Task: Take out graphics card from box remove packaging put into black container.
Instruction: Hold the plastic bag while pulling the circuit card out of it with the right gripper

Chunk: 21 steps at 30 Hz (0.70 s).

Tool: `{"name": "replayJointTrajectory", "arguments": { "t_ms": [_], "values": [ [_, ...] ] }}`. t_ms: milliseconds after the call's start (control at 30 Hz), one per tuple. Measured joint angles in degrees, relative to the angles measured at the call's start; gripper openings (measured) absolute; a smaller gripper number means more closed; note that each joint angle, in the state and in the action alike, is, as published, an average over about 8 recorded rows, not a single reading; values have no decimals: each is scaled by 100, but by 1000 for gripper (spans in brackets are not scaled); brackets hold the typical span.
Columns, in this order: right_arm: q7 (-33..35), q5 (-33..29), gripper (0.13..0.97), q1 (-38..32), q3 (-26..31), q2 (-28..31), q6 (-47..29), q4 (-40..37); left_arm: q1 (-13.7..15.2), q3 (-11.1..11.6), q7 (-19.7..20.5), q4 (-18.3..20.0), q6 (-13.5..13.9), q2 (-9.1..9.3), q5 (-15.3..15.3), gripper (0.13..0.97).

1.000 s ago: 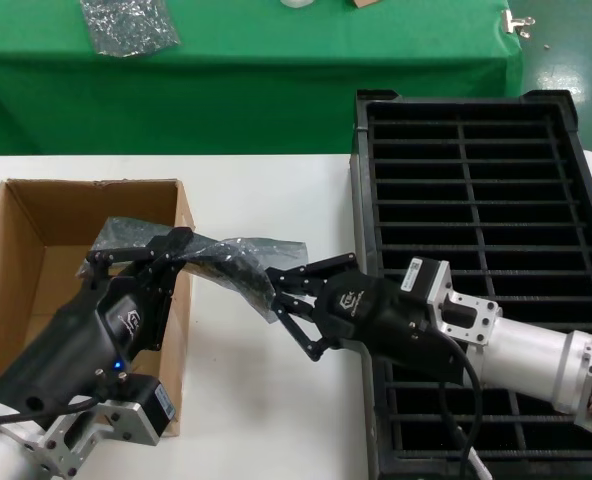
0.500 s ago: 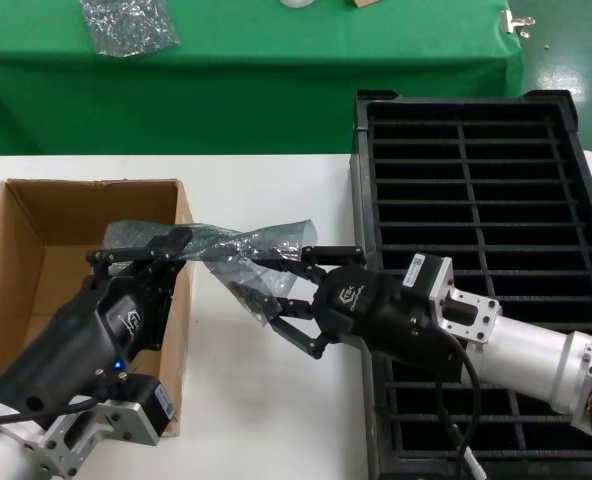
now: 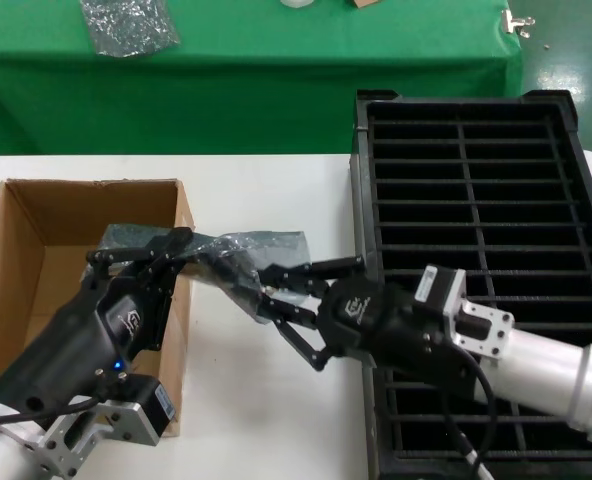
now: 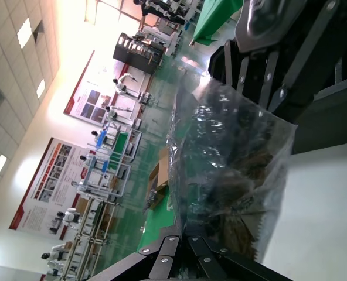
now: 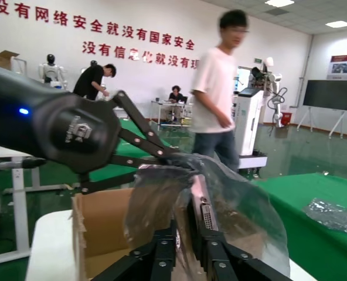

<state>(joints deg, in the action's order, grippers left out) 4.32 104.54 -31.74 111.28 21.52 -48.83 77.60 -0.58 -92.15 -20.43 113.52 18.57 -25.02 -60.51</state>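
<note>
1. Head view shows our white desk (image 3: 266, 420) carrying the black container (image 3: 476, 200) on the right and the box (image 3: 16, 270) on the left, well apart.
2. Between them, above the desk, our left claw (image 3: 141, 255) is pinching the left end of the packaging (image 3: 261, 245), and our right claw (image 3: 281, 300) is closing on its right end.
3. We judge the graphics card (image 5: 206, 216) sits inside; only its bracket edge shows through the film.
4. To strip it well, we should hold bag film alone on the left and draw the card out rightward.
5. Whether our right claw will grip card or merely film, we cannot tell.
</note>
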Motion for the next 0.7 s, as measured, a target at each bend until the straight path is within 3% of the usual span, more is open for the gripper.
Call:
{"name": "replayJointTrajectory", "arguments": {
  "t_ms": [300,700],
  "values": [
    [-118,10,183,208,7,216,-26,406,0,0,0,0,0,0,0,139],
    [104,-49,137,-57,58,75,-48,14,0,0,0,0,0,0,0,139]
  ]
}}
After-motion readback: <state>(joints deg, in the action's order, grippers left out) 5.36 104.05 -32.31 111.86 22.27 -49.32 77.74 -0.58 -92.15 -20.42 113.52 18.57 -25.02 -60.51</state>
